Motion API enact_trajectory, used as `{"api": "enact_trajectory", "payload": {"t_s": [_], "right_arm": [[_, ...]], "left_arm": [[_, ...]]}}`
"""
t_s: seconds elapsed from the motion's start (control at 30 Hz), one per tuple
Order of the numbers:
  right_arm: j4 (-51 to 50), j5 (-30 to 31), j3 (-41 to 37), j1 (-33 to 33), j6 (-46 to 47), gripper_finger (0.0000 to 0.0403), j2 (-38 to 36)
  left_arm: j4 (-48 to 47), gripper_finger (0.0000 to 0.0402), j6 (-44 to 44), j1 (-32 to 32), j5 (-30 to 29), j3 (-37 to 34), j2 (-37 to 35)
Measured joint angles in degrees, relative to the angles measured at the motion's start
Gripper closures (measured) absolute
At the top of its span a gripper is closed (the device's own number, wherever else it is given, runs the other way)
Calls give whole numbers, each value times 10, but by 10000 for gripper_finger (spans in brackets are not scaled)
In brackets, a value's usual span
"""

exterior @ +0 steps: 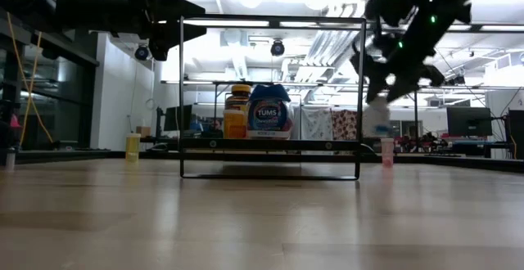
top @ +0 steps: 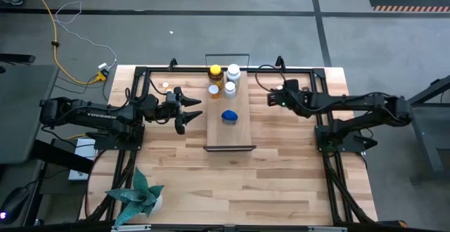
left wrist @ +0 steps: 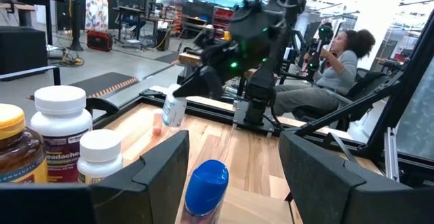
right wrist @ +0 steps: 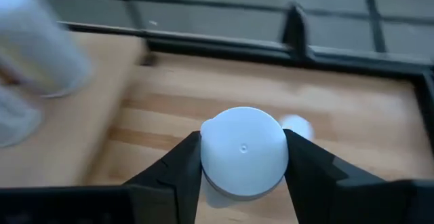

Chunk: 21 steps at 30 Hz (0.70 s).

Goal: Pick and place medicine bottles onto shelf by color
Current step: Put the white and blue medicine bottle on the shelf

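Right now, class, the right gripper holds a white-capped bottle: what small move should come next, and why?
Probably carry it toward the shelf, beside the white bottles at its far end. The right gripper is shut on the white-capped bottle and hangs off to the shelf's side, above the table. The left gripper waits open on the other side.

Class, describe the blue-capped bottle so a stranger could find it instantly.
Find the long shelf in the middle of the table. Bottles cluster at its far end; the blue-capped bottle stands alone nearer the middle. It alone has a blue top; the others are yellow- or white-capped.
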Motion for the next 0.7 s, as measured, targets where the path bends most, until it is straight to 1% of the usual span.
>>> {"api": "enact_trajectory", "payload": {"t_s": [0.1, 0.2, 0.37, 0.7], "right_arm": [[25, 13, 18, 33, -36, 250, 0], [76, 13, 25, 58, -81, 247, 0], [151, 6, 25, 81, -143, 248, 1], [160, -4, 25, 85, -154, 248, 1]], "left_arm": [[0, 183, 0, 0, 0, 0, 0], [0, 183, 0, 0, 0, 0, 0], [0, 183, 0, 0, 0, 0, 0], [0, 183, 0, 0, 0, 0, 0]]}}
